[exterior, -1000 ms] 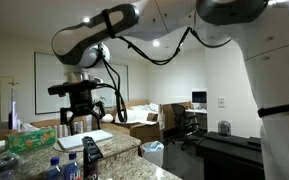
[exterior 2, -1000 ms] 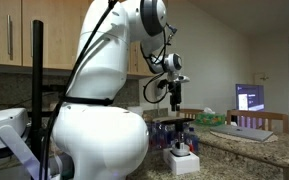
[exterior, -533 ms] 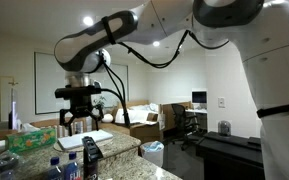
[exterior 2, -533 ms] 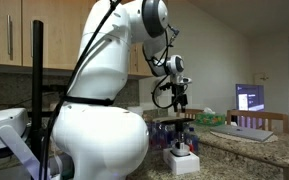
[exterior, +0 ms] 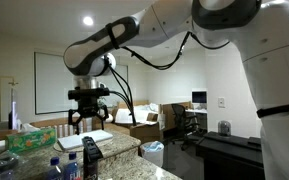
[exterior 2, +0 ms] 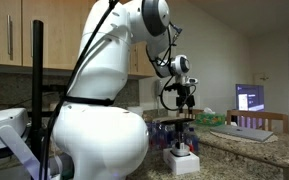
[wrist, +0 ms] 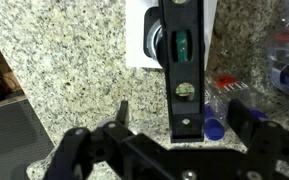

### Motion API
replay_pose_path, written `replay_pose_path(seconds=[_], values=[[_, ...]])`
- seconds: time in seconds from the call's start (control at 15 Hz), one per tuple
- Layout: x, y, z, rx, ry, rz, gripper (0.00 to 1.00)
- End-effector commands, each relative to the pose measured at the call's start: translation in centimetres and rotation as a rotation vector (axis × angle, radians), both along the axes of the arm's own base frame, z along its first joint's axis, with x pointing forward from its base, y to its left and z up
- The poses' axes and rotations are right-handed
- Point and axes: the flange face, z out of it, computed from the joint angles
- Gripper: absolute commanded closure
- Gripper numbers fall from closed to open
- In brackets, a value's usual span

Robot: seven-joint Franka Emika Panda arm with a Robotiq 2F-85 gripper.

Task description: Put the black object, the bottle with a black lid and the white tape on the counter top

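My gripper (exterior: 87, 115) hangs open and empty above the granite counter top (exterior: 119, 150); it also shows high over the bottles as the gripper (exterior 2: 185, 100). In the wrist view a long black object (wrist: 181, 60) with a green window rests raised on the white box, directly below the gripper (wrist: 184, 115) and apart from its fingers (wrist: 123, 112). In an exterior view the black object (exterior: 90, 152) stands out dark near the counter's edge. A white piece with a round hole (wrist: 144, 40) peeks from behind it; I cannot tell whether it is the white tape. The bottle with a black lid is hidden.
Blue-capped clear bottles (wrist: 216, 127) lie right of the black object and cluster at the counter's near end (exterior: 64, 165). A green tissue box (exterior: 29, 138) and a flat grey object sit further back. A small white box (exterior 2: 181, 160) stands by the bottles (exterior 2: 174, 130).
The gripper has drifted sideways, to the right in both exterior views, with its wrist turning. Its jaws stayed open. Nothing on the counter moved.
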Motion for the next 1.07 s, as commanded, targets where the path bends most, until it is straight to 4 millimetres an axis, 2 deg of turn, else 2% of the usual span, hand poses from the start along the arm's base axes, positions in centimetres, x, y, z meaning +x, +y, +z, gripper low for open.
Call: replay_pose_path(seconds=[0.0,0.47,0.8,0.87,1.0], values=[[0.2,0.1,-1.2,0.04,-0.005,0.093,0.0],[0.8,0.1,-4.0,0.116,0.022,0.154,0.0],[1.3,0.7,-5.0,0.132,0.048,0.149,0.0],[1.4,0.9,-5.2,0.131,0.052,0.148,0.25],[1.6,1.2,-5.5,0.126,0.061,0.149,0.33]])
